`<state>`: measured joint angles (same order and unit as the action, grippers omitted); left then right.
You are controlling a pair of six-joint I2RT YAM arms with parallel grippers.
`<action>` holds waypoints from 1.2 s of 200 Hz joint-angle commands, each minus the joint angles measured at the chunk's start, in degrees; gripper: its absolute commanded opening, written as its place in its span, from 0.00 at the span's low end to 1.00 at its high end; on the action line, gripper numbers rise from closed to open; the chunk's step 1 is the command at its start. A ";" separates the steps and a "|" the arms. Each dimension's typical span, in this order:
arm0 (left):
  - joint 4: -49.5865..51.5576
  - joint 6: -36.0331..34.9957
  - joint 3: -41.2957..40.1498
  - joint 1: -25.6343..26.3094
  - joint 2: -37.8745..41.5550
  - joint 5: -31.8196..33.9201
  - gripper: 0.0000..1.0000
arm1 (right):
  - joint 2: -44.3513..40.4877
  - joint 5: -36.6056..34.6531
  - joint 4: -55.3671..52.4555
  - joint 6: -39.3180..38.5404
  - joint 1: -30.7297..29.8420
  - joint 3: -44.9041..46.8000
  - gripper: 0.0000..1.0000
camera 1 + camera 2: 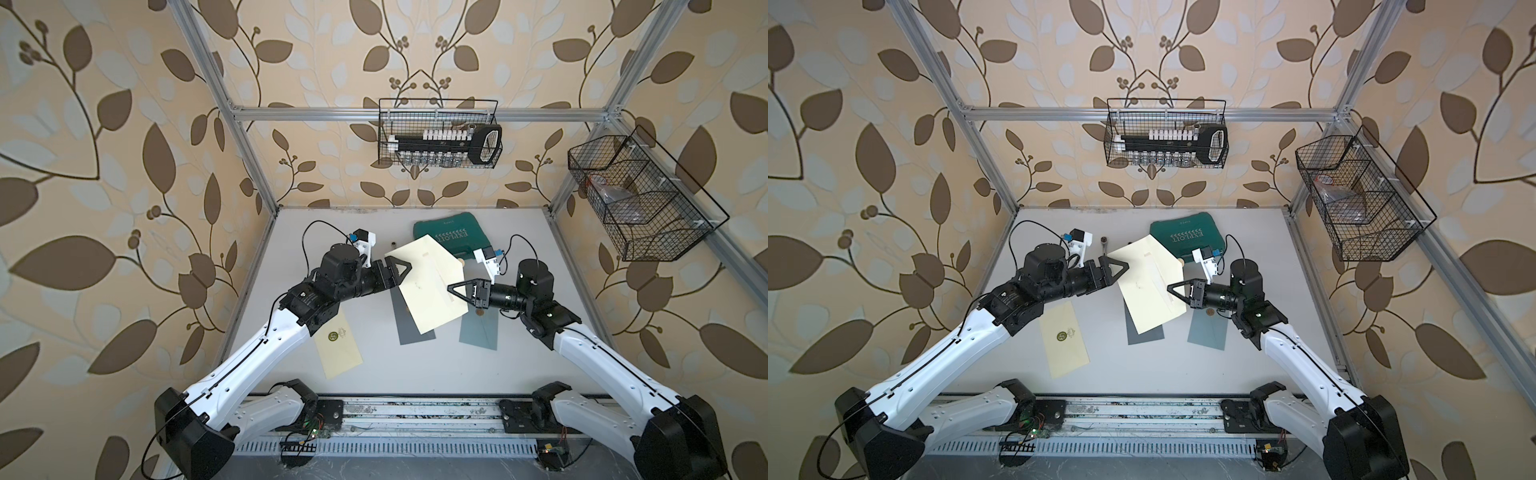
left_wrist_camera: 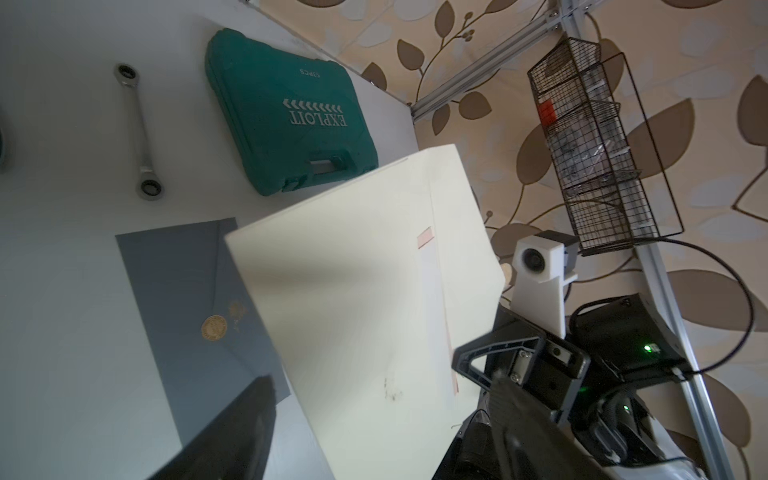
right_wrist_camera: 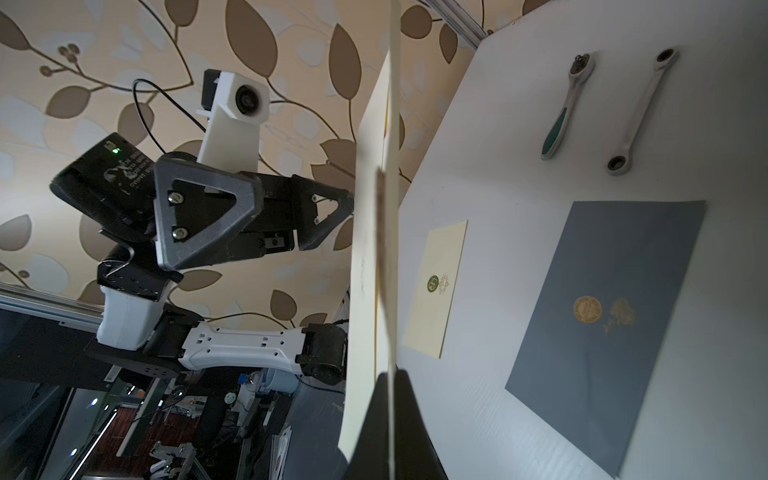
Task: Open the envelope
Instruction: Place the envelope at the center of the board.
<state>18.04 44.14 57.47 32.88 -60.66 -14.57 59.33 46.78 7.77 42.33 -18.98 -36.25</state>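
Presently, at 7 o'clock on the worktop [image 1: 395, 368], a small cream envelope [image 1: 337, 347] bearing a dark seal lies flat. A grey envelope [image 1: 411, 330] lies at 6 o'clock and a blue-grey envelope [image 1: 480, 332] at 5 o'clock, each apart from the others. Over the worktop's centre the large cream envelope [image 1: 428, 286] is held clear of the surface and tilted, its lower corner covering part of the grey envelope in both top views. The right tool [image 1: 453, 289] is clenched on the envelope's 3 o'clock edge. The left tool [image 1: 405, 268] stands released, jaws spread, just beside the 9 o'clock edge; contact there cannot be confirmed. Beyond, at 12 to 1 o'clock, a green case [image 1: 461, 230] lies flat, one corner hidden behind the held envelope. A ratchet wrench [image 2: 139, 133] lies near 11 o'clock.
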 commanded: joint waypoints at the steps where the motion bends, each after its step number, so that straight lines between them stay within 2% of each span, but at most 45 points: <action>1: 5.93 -0.37 2.38 -0.91 1.28 7.56 0.90 | -0.92 -6.51 -7.18 -4.26 0.07 -2.37 0.00; 17: 8.20 -1.16 3.27 -1.01 2.39 9.34 0.92 | -0.33 -9.15 -9.78 -5.05 0.07 -2.72 0.00; 54: 11.57 -3.16 3.42 -0.98 7.24 17.50 0.94 | 2.97 -8.51 -9.44 -4.95 -0.91 -3.41 0.00; 90: 12.69 -3.42 1.47 -0.98 11.92 22.88 0.96 | 9.62 -11.78 -8.77 -5.06 -6.19 -6.39 0.00; 156: 16.18 -4.23 0.59 -0.91 16.81 27.93 0.99 | 32.12 -14.28 -8.36 -3.93 -17.24 -20.96 0.00; 204: 15.81 -4.77 -2.35 -1.01 21.40 28.91 0.99 | 48.05 -16.90 -9.74 -1.16 -21.36 -32.98 0.00; 240: 16.93 -5.07 -2.45 -0.99 22.50 29.42 0.99 | 56.15 -26.29 -15.84 -1.79 -23.68 -42.61 0.00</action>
<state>34.74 40.53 55.07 32.51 -38.81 12.84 112.09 27.86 -3.90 40.45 -41.87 -73.23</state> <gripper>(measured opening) 0.987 0.047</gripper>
